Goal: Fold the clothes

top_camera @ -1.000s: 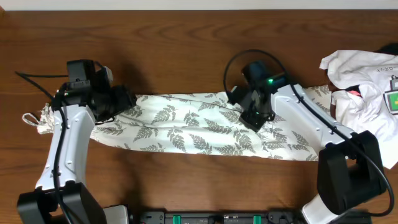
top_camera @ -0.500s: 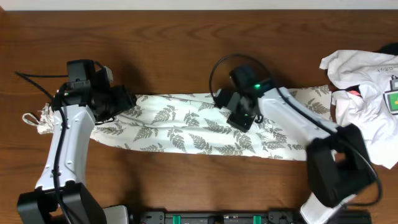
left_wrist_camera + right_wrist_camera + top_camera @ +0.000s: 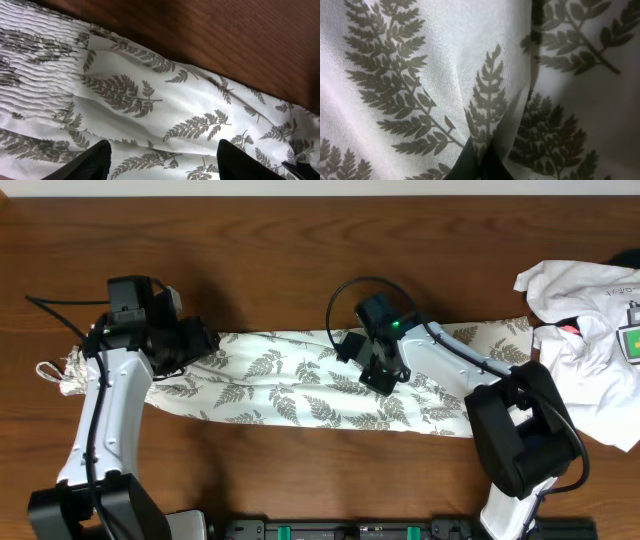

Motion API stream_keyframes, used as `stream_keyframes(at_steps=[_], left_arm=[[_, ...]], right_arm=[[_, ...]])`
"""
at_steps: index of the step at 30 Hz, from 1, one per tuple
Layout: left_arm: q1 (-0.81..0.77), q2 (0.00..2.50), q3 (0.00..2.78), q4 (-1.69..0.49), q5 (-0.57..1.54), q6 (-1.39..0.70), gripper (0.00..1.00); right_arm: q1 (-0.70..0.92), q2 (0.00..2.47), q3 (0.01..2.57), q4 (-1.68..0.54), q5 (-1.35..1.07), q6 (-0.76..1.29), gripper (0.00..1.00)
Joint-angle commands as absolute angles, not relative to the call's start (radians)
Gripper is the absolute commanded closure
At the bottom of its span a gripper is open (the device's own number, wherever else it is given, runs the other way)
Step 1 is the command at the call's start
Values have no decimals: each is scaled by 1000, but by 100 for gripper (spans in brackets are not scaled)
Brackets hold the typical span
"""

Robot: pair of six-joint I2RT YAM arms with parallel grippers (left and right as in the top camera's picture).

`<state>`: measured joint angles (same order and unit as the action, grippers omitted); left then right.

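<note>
Only the right gripper (image 3: 378, 377) has shifted, sliding leftward along the clothes (image 3: 290, 390), a long strip lying left to right. Over their left end the left gripper (image 3: 200, 340) hangs with fingers spread. At their middle the right one is pressed shut, pinching a raised fold, likely to carry it leftward.

Overhead: straight down on the desk (image 3: 300, 240). Both wrist views sit close over the clothes (image 3: 280, 390), the right one closest.

A long white fern-printed fabric garment (image 3: 290, 385) is spread crosswise on the brown wooden table (image 3: 300, 250). A crumpled plain white fabric garment (image 3: 575, 300) is laid just beside its right end, at the table's right edge.
</note>
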<state>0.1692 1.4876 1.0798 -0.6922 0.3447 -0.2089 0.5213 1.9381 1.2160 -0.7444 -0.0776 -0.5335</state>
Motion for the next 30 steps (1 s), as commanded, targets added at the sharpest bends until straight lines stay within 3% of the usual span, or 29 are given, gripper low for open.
stream_keyframes(at_steps=[1,14,21,24,28,30], left_arm=[[173,1491,1084,-695,347,-199,31],[173,1491,1084,-694,347,-199,31],[173,1491,1084,-695,347,-199,31],[173,1491,1084,-695,347,-199,31],[173,1491,1084,-695,347,-199,31],[173,1491,1084,-695,347,-199,31]], right_arm=[[550,1886,1217,-758,-79,-509,99],[737,1827,1203,-859,-217,-494,98],[743,1827,1178,-862,-210,-494,71],[724,1827,1177,-880,-179,-493,72],[704,1827,1178,-886,-44,-439,87],[697,1820,1179,-868,14,-388,87]])
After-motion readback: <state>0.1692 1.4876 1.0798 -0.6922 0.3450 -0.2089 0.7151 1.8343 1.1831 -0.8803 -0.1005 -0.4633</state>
